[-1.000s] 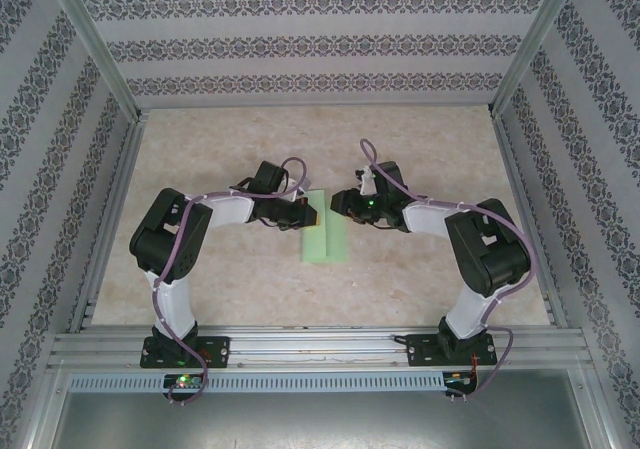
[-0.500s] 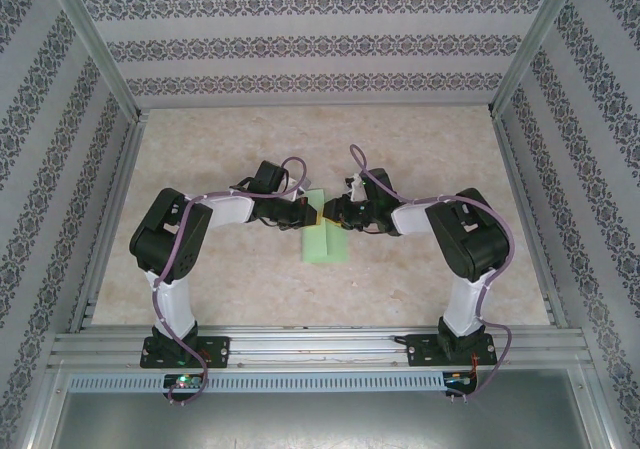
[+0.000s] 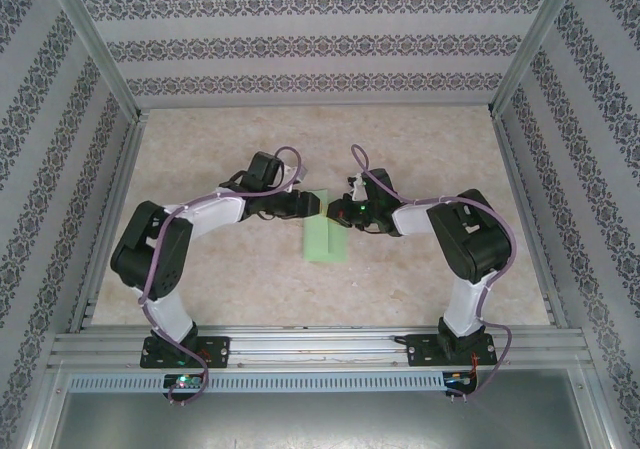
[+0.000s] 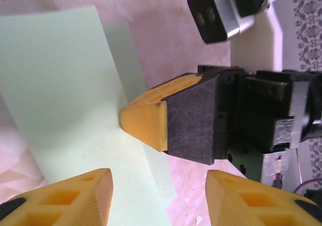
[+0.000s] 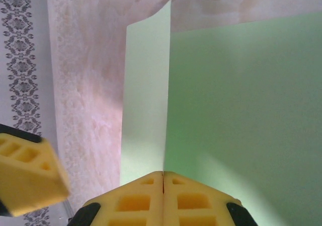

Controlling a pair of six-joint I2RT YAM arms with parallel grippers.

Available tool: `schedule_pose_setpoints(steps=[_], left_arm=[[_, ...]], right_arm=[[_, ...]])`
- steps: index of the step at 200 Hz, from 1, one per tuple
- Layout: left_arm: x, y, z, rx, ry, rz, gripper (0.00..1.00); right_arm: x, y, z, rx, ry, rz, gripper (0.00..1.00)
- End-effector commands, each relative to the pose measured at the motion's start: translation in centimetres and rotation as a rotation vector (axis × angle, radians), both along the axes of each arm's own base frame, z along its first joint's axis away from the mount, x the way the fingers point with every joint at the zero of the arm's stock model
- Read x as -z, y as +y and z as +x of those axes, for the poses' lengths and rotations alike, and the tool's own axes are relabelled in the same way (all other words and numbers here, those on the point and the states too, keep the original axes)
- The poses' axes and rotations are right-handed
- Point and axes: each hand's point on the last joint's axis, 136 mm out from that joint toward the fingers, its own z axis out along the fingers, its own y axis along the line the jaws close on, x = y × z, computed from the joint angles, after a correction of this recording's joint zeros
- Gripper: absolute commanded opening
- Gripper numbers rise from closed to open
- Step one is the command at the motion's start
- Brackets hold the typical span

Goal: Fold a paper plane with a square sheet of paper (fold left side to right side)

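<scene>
Right gripper [image 5: 163,176] is pinching a lifted edge of the square sheet of paper [image 5: 241,110] for folding; left gripper [image 4: 158,185] is hovering spread.

bench [image 3: 220,149]: is carrying one item, beige speckled top | item: square sheet of paper [image 3: 324,237], light green, folded to a narrow strip, is lying at frame centre, long edges running top-to-bottom

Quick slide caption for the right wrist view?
Right gripper pinches a raised flap of the square sheet of paper on the table.
</scene>
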Motion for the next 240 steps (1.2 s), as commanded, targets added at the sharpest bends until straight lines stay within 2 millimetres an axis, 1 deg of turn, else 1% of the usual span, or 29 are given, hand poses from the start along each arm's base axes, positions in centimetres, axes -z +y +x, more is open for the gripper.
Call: schedule_pose_setpoints(steps=[1,17,48,105,125,149,168,204,224,240], left_arm=[[1.8,1.3,-1.0,-0.016,0.021,0.112,0.56],[2.8,1.5,-1.1,-0.022,0.048,0.131,0.58],[4.4,1.4,-1.3,-0.027,0.095,0.138,0.6],[5.7,0.1,-0.9,-0.017,0.133,0.131,0.63],[6.3,-0.5,-1.0,-0.011,0.155,0.128,0.63],[6.5,-1.0,-0.8,-0.008,0.161,0.127,0.61],[6.8,-1.2,-0.7,-0.005,0.169,0.134,0.59],[8.0,-1.4,-1.0,-0.001,0.19,0.169,0.5],[8.7,-1.3,-1.2,-0.001,0.203,0.2,0.43],[9.3,-0.9,-1.5,-0.003,0.216,0.24,0.41]], right_arm=[[0.0,-1.1,0.1,0.025,-0.032,-0.058,0.0],[0.1,-1.5,0.1,0.035,-0.04,-0.084,0.0],[0.4,-2.2,-0.1,0.046,-0.042,-0.142,0.0],[0.8,-3.0,-0.4,0.057,-0.038,-0.216,0.0],[0.8,-3.1,-0.5,0.058,-0.042,-0.228,0.0],[0.9,-3.2,-0.6,0.053,-0.041,-0.238,0.0],[0.8,-3.2,-0.6,0.052,-0.042,-0.238,0.0],[0.9,-3.1,-0.7,0.048,-0.038,-0.239,0.0],[1.0,-3.1,-0.7,0.046,-0.036,-0.24,0.0],[0.9,-3.2,-0.8,0.049,-0.036,-0.243,0.04]])
